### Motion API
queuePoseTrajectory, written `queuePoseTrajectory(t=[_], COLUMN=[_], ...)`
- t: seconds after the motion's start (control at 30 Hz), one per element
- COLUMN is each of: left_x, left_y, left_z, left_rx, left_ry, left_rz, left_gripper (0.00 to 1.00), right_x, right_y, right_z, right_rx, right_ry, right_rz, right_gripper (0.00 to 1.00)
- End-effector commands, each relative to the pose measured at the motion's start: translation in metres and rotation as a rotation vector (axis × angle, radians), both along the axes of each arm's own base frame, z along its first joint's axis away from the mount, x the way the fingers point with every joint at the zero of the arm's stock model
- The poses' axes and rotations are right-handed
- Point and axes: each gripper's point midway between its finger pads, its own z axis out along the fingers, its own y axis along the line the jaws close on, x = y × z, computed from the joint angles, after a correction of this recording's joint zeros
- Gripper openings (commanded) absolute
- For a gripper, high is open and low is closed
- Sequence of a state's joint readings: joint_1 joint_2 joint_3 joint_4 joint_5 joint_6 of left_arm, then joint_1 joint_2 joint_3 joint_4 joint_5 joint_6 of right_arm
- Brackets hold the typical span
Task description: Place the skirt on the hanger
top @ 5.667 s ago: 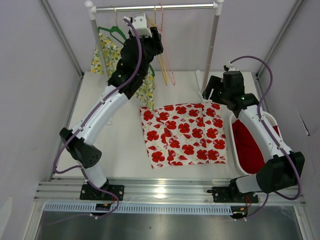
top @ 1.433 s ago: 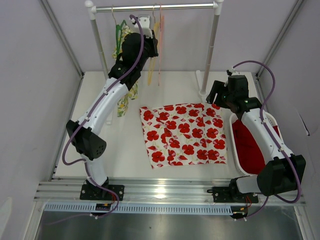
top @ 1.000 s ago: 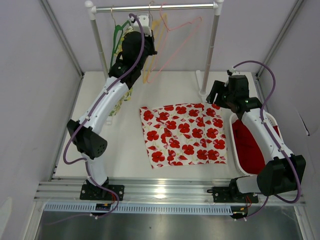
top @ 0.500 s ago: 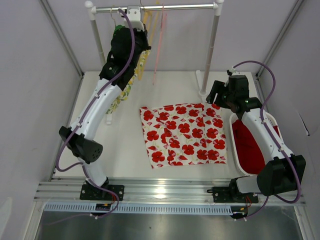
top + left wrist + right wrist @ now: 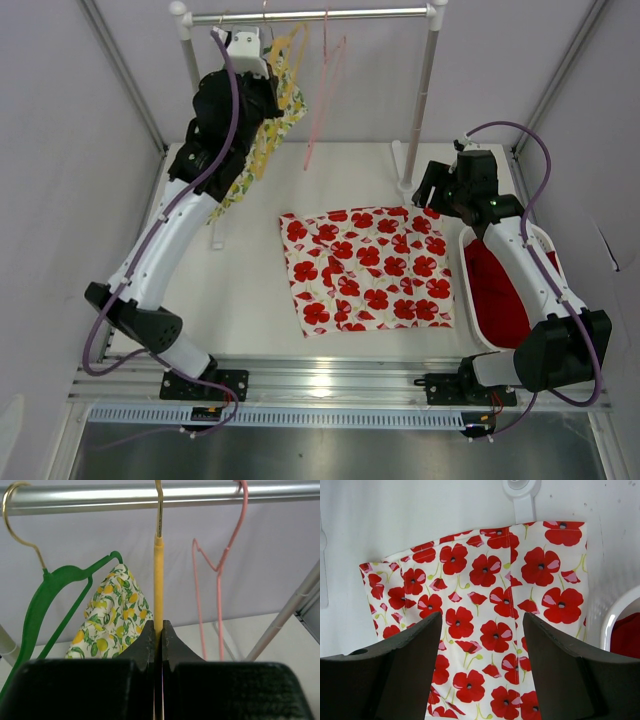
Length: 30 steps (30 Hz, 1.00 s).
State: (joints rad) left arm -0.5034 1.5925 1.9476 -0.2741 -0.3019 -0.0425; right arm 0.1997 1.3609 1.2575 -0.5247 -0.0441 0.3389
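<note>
Left pincer [image 5: 157, 630] is clamped on the neck of the yellow brass-hooked hanger [image 5: 159, 575] hung on the metal rail [image 5: 75, 497]; the left wrist view shows this grip. Step in hand: fetching the hanger. Next move, likely: unhook it toward the red-poppy fabric skirt [image 5: 370, 270], flat on the white surface [image 5: 240, 290]. Right pincer [image 5: 481, 617] hovers wide open above it.

Top view looks down on everything — left wrist faces the rail [image 5: 100, 495] close up; right wrist shares the skirt [image 5: 485, 600].
</note>
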Motion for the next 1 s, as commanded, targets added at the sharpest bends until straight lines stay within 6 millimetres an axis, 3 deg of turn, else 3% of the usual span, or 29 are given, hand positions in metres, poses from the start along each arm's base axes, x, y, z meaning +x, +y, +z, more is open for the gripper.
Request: queuePoseTrajectory(t=[0.0, 0.03, 0.33, 0.47, 0.53, 0.63, 0.73, 0.9, 0.93, 0.97], left_x=[-0.032, -0.044, -0.105, -0.138, -0.165, -0.196, -0.224, -0.255, -0.260, -0.264], left_y=[0.010, 0.014, 0.047, 0.066, 0.073, 0.065, 0.040, 0.009, -0.004, -0.009], left_z=[0.023, 0.028, 0.013, 0.018, 0.032, 0.043, 0.039, 0.009, -0.013, -0.018], left_rx=[0.003, 0.001, 0.039, 0.033, 0.011, 0.005, -0.020, -0.042, -0.063, -0.082], left_ry=[-0.042, -0.048, -0.008, -0.033, -0.084, -0.113, -0.109, -0.077, -0.030, -0.020], left_rz=[-0.048, -0.059, -0.064, -0.063, -0.097, -0.220, -0.416, -0.659, -0.738, -0.771], left_gripper=[0.00, 0.00, 0.00, 0.00, 0.00, 0.00, 0.00, 0.00, 0.00, 0.00], right_x=[-0.001, -0.001, -0.016, -0.027, -0.032, -0.041, -0.051, -0.066, -0.068, -0.072], right_y=[0.000, 0.000, -0.007, -0.013, -0.021, -0.027, -0.032, -0.039, -0.040, -0.042], right_z=[0.025, 0.025, 0.021, 0.017, 0.016, 0.006, -0.001, 0.003, 0.007, 0.011], right_rx=[0.015, 0.015, 0.011, -0.012, -0.035, -0.049, -0.046, -0.035, -0.024, -0.020], right_ry=[-0.069, -0.067, -0.031, -0.003, 0.005, 0.045, 0.062, 0.065, 0.056, 0.048], right_rz=[0.010, 0.009, -0.025, -0.043, -0.078, -0.108, -0.137, -0.177, -0.188, -0.197], right_gripper=[0.72, 0.72, 0.72, 0.72, 0.72, 0.71, 0.71, 0.72, 0.72, 0.72])
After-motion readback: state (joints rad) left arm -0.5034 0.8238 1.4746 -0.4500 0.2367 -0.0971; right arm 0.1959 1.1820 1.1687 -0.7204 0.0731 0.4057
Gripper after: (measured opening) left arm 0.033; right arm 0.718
